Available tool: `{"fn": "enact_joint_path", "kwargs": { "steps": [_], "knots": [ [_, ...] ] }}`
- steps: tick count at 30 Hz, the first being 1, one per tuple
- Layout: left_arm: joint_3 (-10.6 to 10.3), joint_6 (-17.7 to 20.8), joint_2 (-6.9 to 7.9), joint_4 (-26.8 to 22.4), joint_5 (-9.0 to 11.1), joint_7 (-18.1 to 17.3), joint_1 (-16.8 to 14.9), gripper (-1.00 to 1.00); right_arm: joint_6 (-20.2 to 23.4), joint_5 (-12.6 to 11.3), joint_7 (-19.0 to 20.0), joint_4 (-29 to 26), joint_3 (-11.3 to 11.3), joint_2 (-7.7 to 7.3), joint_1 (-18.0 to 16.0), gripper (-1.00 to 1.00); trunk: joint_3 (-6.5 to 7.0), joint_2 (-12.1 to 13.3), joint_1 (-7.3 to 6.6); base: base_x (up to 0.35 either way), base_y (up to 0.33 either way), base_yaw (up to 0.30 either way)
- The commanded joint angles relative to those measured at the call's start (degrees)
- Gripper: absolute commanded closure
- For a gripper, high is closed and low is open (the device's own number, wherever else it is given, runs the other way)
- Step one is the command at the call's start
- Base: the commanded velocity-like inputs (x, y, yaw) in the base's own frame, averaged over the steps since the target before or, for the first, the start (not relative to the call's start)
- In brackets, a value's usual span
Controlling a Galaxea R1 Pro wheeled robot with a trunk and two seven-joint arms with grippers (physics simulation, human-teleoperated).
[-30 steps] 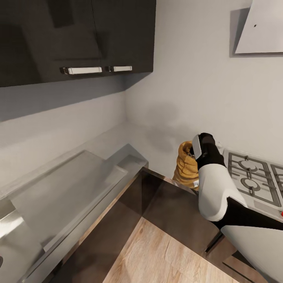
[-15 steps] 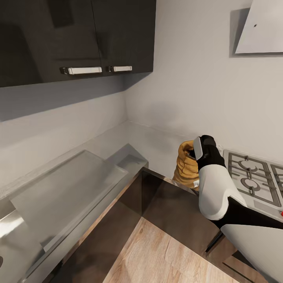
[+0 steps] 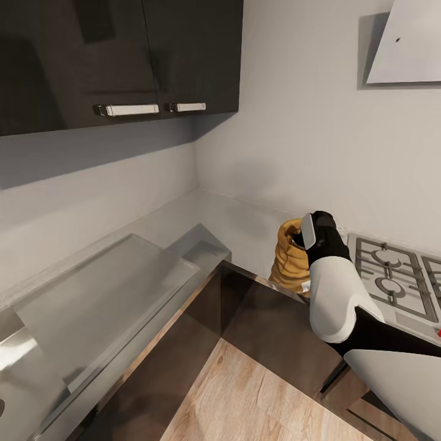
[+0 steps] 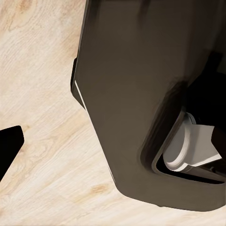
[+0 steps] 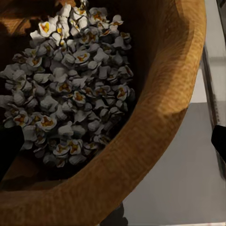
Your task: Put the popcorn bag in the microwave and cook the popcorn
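— Where do we find the popcorn bag?

— In the head view we see the bag [image 3: 289, 258], a tan sack with a rolled rim, at the lower right of centre. It stands on the grey countertop [image 3: 184, 236], close to the white wall and just left of the stove [image 3: 392, 275].

— And our right arm?

— It rises from the lower right corner of that frame, white with a black wrist. The right gripper [image 3: 300, 237] sits at the mouth of the bag, at its right edge. In the right wrist view we look straight down into the sack: the thick brown rim [image 5: 165, 117] curves from the upper right to the bottom, and the popcorn [image 5: 70, 84] lies as a pale heap with yellow centres in the upper left.

— Are the fingers closed on the bag?

— We cannot tell. One dark fingertip [image 5: 9, 150] shows at the left edge inside the sack, another at the right edge over the countertop, with the rim passing between them. Whether they press on it is not clear.

— What of the left gripper?

— In the left wrist view we see a dark fingertip [image 4: 9, 146] at the lower left, above pale wooden floor [image 4: 42, 94], and the robot's dark base [image 4: 141, 84] across the right. The pincer's state is unclear there too.

— Anything else?

— Dark wall cabinets [image 3: 116, 55] at the upper left, and a white hood [image 3: 407, 43] at the upper right.
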Motion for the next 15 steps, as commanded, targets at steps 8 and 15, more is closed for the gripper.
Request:
{"fn": "enact_joint_path", "kwargs": {
  "steps": [8, 15],
  "knots": [
    [0.19, -0.03, -0.02, -0.09, 0.18, 0.07, 0.02, -1.00, 0.36, 0.56, 0.26, -0.01, -0.27, -0.02, 0.01, 1.00, -0.07, -0.06, 0.01, 0.000, 0.000, 0.000],
    [0.19, -0.03, -0.02, -0.09, 0.16, 0.07, 0.02, -1.00, 0.41, 0.62, 0.18, -0.03, -0.27, -0.02, 0.02, 1.00, -0.07, -0.06, 0.01, 0.000, 0.000, 0.000]
  ]
}}
